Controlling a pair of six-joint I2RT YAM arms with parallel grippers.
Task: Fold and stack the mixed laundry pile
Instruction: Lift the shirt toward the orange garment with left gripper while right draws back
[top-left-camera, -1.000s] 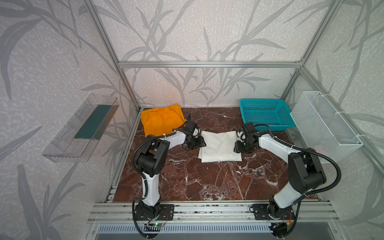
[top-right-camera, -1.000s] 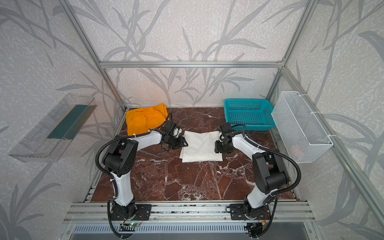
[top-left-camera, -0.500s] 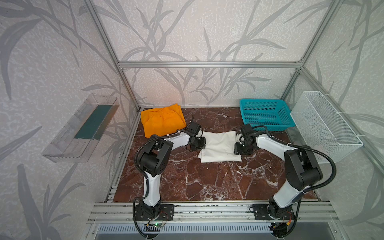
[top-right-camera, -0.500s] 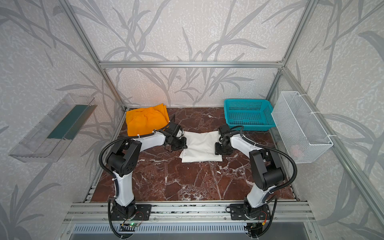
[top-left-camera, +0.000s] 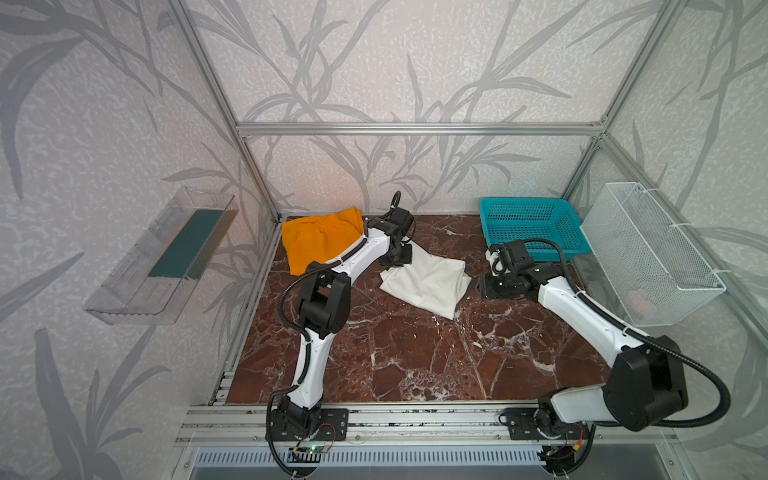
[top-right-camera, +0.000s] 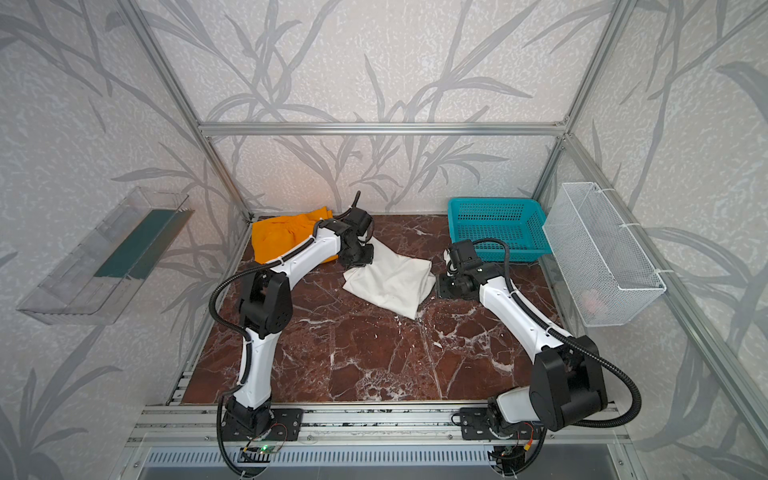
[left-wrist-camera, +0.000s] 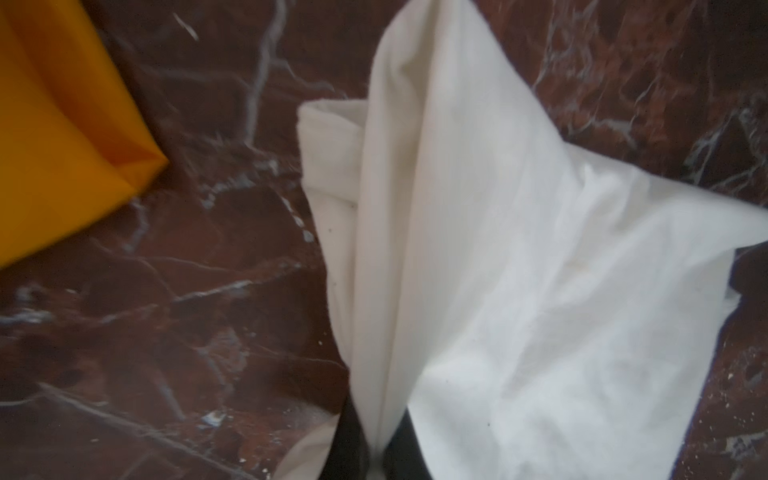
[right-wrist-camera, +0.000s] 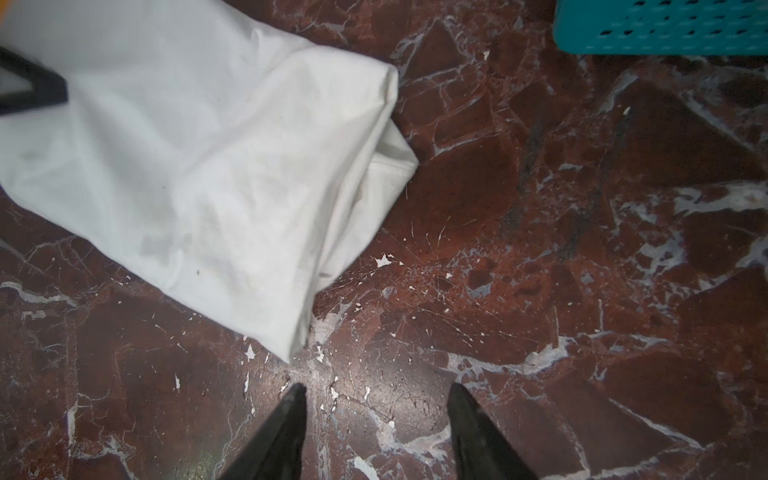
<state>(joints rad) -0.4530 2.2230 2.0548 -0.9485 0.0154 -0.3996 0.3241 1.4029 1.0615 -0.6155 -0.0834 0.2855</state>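
The white shirt (top-left-camera: 428, 280) (top-right-camera: 390, 278) lies folded and skewed at the middle of the marble table. My left gripper (top-left-camera: 399, 259) (top-right-camera: 361, 259) is shut on its back-left corner, which rises into a peak between the black fingers (left-wrist-camera: 376, 436). The orange trousers (top-left-camera: 320, 241) (top-right-camera: 282, 239) lie folded in the back left corner, just beyond that gripper; their edge (left-wrist-camera: 54, 124) shows in the left wrist view. My right gripper (top-left-camera: 480, 286) (top-right-camera: 438, 286) stands open just right of the shirt, with only bare marble between its fingers (right-wrist-camera: 376, 395). No print shows on the shirt (right-wrist-camera: 187, 158).
A teal plastic basket (top-left-camera: 532, 226) (top-right-camera: 496, 226) (right-wrist-camera: 665, 25) stands at the back right, behind my right arm. A white wire basket (top-left-camera: 648, 253) hangs on the right wall. A clear tray (top-left-camera: 166, 257) hangs on the left wall.
My left gripper has shut on the shirt's corner and pulled it up toward the back left, skewing the shirt. My right gripper has risen, clear of the shirt.
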